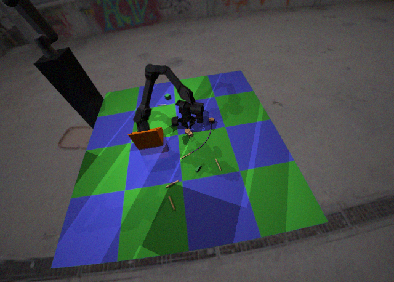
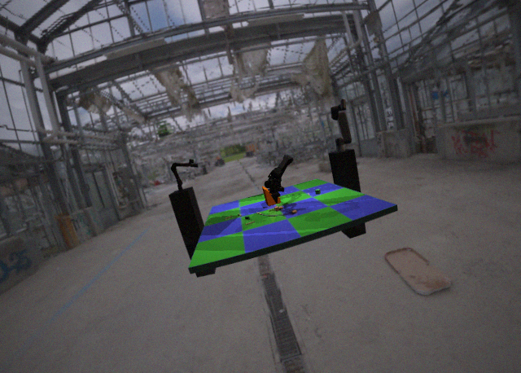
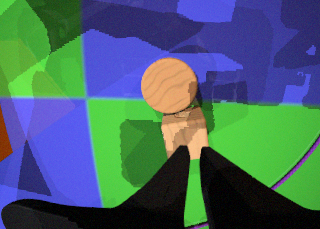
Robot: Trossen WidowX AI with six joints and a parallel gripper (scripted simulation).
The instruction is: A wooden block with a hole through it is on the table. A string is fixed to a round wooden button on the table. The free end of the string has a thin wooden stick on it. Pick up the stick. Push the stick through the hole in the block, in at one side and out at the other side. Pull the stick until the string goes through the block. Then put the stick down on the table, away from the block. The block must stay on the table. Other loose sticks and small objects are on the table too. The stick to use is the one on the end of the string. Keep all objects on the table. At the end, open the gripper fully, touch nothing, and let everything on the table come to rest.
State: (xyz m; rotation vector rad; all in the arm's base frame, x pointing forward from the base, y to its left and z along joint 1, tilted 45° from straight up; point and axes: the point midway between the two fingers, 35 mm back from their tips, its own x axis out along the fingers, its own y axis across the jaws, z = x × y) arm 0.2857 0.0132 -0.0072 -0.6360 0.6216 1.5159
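Observation:
The wooden block (image 1: 188,132) (image 2: 278,208) (image 3: 185,136) stands on the table, with a round disc-like part beside its boxy part; its hole cannot be made out. The round wooden button (image 1: 211,119) (image 2: 293,212) lies behind it to the right in the top view. The dark purple string (image 1: 210,134) curves from the button to the thin stick (image 1: 186,156), which lies flat in front of the block. My gripper (image 1: 188,127) (image 3: 193,154) points down at the block, its fingers nearly together with a narrow empty gap. Whether the fingertips touch the block cannot be told.
Loose sticks (image 1: 172,184) (image 1: 172,203) (image 1: 218,164) (image 1: 161,104) lie around. Small green pieces (image 1: 198,169) (image 1: 167,96) lie in front of and behind the block. A tilted orange panel (image 1: 146,139) stands left of the block by the arm's base.

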